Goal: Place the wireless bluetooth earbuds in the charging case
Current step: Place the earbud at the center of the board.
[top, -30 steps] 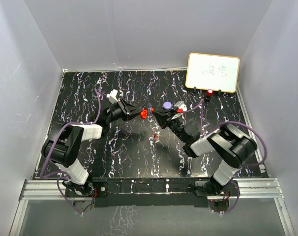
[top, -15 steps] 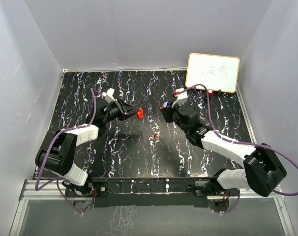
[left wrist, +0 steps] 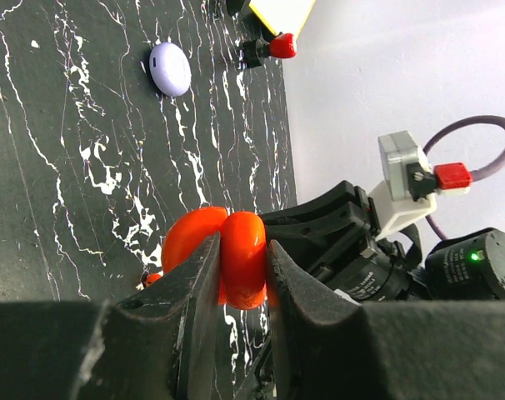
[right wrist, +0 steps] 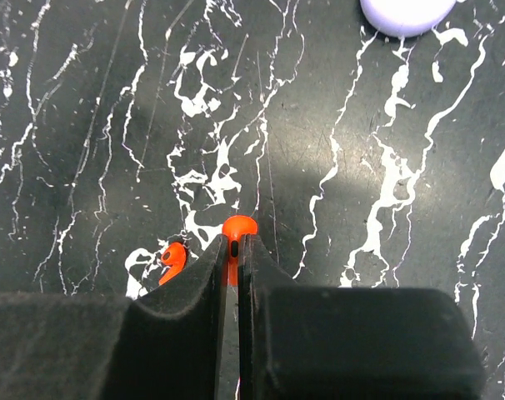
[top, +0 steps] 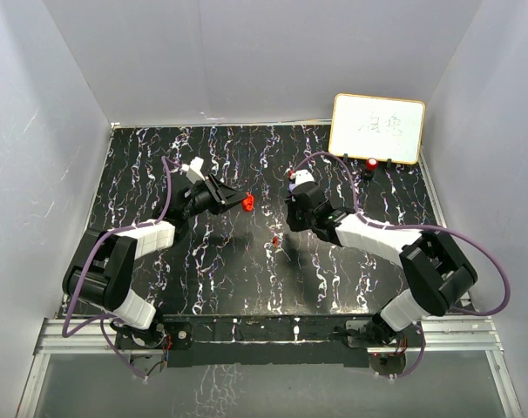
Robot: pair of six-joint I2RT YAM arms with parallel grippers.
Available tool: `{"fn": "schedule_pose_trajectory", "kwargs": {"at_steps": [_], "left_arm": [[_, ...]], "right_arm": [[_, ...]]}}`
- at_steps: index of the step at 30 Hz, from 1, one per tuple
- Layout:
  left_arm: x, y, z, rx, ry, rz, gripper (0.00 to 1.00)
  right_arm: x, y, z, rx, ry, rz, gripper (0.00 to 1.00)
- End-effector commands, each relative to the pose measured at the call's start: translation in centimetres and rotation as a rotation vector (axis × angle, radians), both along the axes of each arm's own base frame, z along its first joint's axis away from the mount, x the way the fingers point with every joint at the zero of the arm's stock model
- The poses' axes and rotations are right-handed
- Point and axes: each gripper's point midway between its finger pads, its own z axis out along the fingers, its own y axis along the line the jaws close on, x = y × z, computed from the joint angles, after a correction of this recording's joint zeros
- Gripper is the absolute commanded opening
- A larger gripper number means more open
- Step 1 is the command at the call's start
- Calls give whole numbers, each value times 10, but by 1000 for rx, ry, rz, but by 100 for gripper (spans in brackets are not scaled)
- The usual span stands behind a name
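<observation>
My left gripper (left wrist: pixel 240 268) is shut on the open red charging case (left wrist: pixel 227 250) and holds it above the table; in the top view the case (top: pixel 247 202) is left of centre. My right gripper (right wrist: pixel 232 250) is shut on a red earbud (right wrist: pixel 238 227), low over the table. A second red earbud (right wrist: pixel 172 257) lies on the table just left of it, and it also shows in the top view (top: pixel 275 238). The right gripper (top: pixel 284 225) is right of the red case. No lavender earbuds show.
A closed lavender case (left wrist: pixel 170 68) lies on the table beyond the right gripper, and it also shows in the right wrist view (right wrist: pixel 407 10). A whiteboard (top: pixel 376 128) stands at the back right with a red-capped clip (top: pixel 371 163) at its foot. Grey walls enclose the black marbled table (top: pixel 203 279).
My right arm came down with its red earbud near the centre. My left gripper stayed almost still with the red case.
</observation>
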Motion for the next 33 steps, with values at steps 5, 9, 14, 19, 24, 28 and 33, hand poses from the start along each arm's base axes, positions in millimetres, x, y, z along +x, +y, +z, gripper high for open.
{"fn": "schedule_pose_trajectory", "kwargs": {"at_steps": [5,9,14,19,24,28,33], "left_arm": [[2,1,12,-8,-43,-2,0],[2,1,11,-8,-42,-1,0],[2,1,11,-7,-44,0,0],[1,2,10,-5,-41,0,0],[1,2,9,-2,-41,0,0],[1,2,8,-1,-38,0,0],[1,3,8,0,-40,2,0]], "right_arm": [[3,4,-1,-2,46,-20,0],[3,1,-10,-25,65,-27,0],[3,-2,-21,-47,83,-38,0],[4,-4,-27,-55,79,-51,0],[3,-3,-31,-57,87,-52,0],[3,-4,-33,-62,91,-53,3],[3,-4,-35,-64,98,-51,11]]}}
